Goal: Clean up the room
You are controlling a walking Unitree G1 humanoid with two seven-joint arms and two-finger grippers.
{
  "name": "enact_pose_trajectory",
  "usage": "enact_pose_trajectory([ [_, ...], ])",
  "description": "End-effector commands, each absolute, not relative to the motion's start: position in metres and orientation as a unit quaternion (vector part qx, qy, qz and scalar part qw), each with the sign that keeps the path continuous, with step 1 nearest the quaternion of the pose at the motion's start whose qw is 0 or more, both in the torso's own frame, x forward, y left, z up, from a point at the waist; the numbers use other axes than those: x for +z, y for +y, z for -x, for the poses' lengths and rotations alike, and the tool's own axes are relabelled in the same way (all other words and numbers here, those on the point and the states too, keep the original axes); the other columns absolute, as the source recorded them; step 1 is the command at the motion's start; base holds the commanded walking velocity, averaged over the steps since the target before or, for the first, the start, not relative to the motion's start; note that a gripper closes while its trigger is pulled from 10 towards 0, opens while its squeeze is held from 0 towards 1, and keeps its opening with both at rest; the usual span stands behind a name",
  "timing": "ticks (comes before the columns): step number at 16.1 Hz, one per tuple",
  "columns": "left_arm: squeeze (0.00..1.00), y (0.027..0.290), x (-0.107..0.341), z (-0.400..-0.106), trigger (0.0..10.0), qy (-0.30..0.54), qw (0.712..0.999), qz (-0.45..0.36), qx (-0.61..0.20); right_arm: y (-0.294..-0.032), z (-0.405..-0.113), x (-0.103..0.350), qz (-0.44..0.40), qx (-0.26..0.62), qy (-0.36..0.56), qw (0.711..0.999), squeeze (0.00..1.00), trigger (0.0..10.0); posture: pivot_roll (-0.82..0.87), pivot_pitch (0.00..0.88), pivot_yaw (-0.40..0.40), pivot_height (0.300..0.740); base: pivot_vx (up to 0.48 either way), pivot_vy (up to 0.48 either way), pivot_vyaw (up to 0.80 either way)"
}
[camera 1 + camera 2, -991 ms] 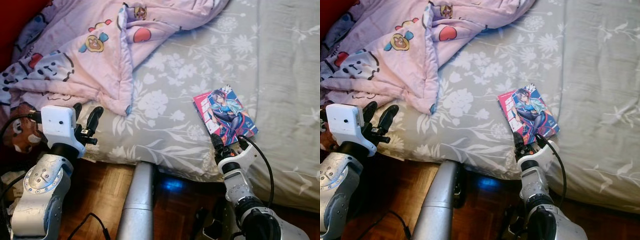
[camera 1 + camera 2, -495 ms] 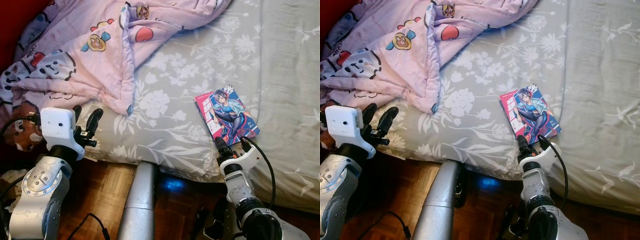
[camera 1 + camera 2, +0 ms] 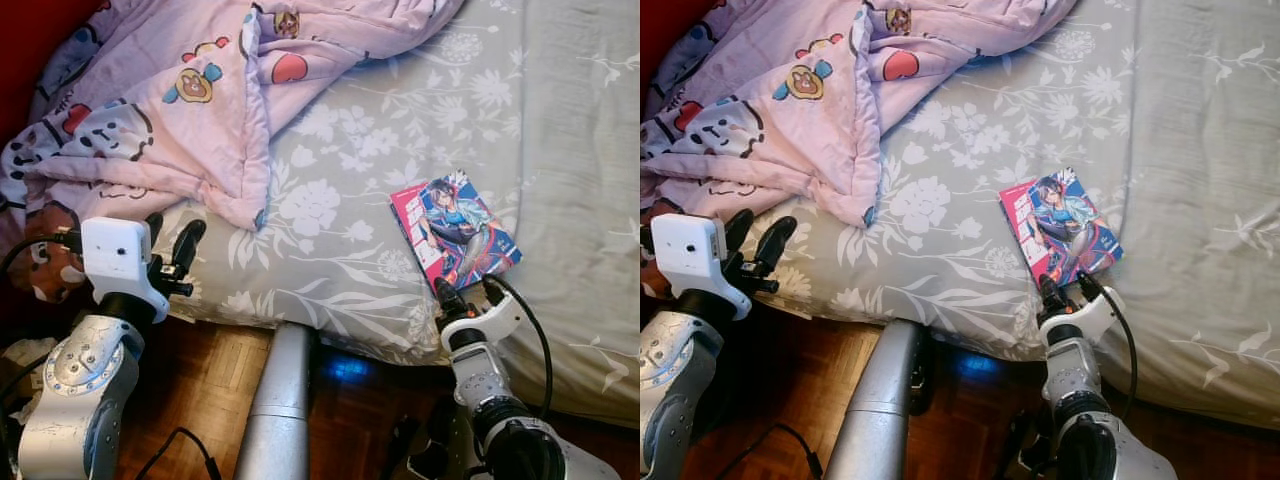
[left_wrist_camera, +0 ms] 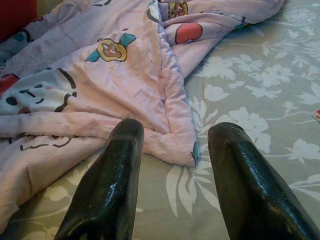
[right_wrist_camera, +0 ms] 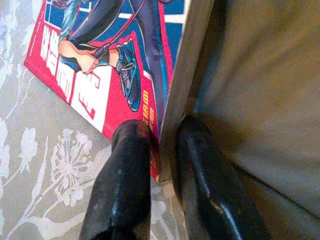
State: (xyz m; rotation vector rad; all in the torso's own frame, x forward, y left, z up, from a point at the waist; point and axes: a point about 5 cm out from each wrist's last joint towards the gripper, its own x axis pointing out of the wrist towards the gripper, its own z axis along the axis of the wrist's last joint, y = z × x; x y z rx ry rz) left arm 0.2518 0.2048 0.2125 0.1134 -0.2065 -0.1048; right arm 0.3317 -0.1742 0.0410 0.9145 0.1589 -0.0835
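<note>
A manga book with a red and blue cover lies on the grey floral bed sheet, near the bed's front edge. My right gripper is at the book's near edge. In the right wrist view one finger lies on the cover and the other sits under the page block, shut on the book. My left gripper stands open at the bed's front left, just short of the corner of a pink cartoon-print blanket. Nothing is between its fingers.
The pink blanket is bunched over the far left of the bed. A brown plush item sits by the bed's left edge. Below the bed edge are a wooden floor, a silver tube and a black cable.
My right gripper has stayed at the book's near edge. The left gripper holds its place.
</note>
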Motion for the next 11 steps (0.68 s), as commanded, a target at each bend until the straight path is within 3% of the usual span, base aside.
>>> enact_pose_trajectory([
  [1, 0.00, 0.2106, 0.2058, -0.2485, 10.0, -0.088, 0.994, -0.056, -0.040, -0.1662, -0.3219, 0.0268, -0.436, -0.041, 0.110, 0.892, 0.00, 0.0, 0.49, 0.531, 0.151, 0.606, 0.000, 0.000, 0.00],
  [11, 0.00, 0.2106, 0.2058, -0.2485, 10.0, -0.088, 0.994, -0.056, -0.040, -0.1662, -0.3219, 0.0268, -0.436, -0.041, 0.110, 0.892, 0.00, 0.0, 0.49, 0.531, 0.151, 0.606, 0.000, 0.000, 0.00],
])
